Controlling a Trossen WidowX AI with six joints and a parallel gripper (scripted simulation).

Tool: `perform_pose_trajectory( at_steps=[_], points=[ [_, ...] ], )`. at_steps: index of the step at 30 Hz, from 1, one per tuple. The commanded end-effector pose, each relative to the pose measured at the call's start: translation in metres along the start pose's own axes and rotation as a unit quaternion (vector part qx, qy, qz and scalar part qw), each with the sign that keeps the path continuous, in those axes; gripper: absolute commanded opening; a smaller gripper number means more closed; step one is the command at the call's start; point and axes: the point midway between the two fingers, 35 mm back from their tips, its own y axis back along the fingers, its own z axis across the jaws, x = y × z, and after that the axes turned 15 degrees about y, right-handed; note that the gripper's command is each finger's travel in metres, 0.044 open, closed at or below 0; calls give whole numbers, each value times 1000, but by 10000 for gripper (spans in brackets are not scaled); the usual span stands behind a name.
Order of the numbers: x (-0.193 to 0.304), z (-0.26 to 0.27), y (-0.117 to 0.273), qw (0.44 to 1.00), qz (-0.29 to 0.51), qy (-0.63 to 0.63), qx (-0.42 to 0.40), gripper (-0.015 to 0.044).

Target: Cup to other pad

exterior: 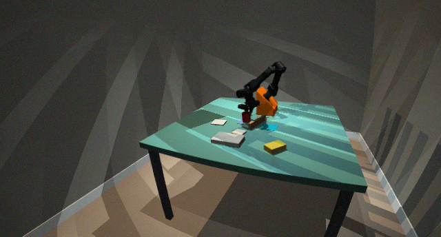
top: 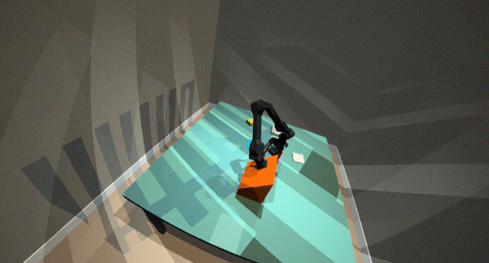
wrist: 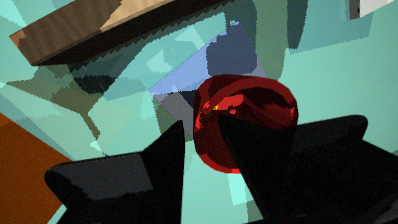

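The red cup [exterior: 246,117] [wrist: 202,147] looks upright in the exterior view, at the violet-blue pad [exterior: 240,122] [wrist: 180,75]. In the wrist view it covers the pad's lower right part, and a few small coloured marbles [wrist: 215,107] show inside it. My gripper [exterior: 247,110] [wrist: 200,122] is partly open, low over the cup. In the wrist view one finger lies left of the cup and the other overlaps its mouth; neither visibly grips it. A cyan pad [top: 248,144] [exterior: 271,127] lies beside the wooden bar. Cup contact below the fingertips is hidden.
The wooden bar [top: 267,147] [exterior: 256,122] [wrist: 65,40] stands between the two pads. A cream tile [top: 298,157] [exterior: 218,122], a small white tile [exterior: 239,131], a pale slab [exterior: 227,140] and a yellow block [top: 250,121] [exterior: 275,146] lie around. The orange base [top: 260,179] [exterior: 265,104] carries the arm.
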Motion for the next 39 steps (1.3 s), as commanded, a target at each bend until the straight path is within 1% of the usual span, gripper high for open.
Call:
perform_pose_trajectory(
  at_steps=[1,10,12,26,32,39],
  points=[
    [-2,2,-9,1000,-3,-3,-3,148],
    [-2,3,-13,1000,-4,-3,-3,148],
    [-1,2,-11,1000,-1,-1,-3,95],
    [-1,2,-11,1000,-1,-1,-3,2],
    [0,2,-7,1000,-1,-1,-2,0],
    [0,0,16,1000,0,-2,-2,0]
  ],
)
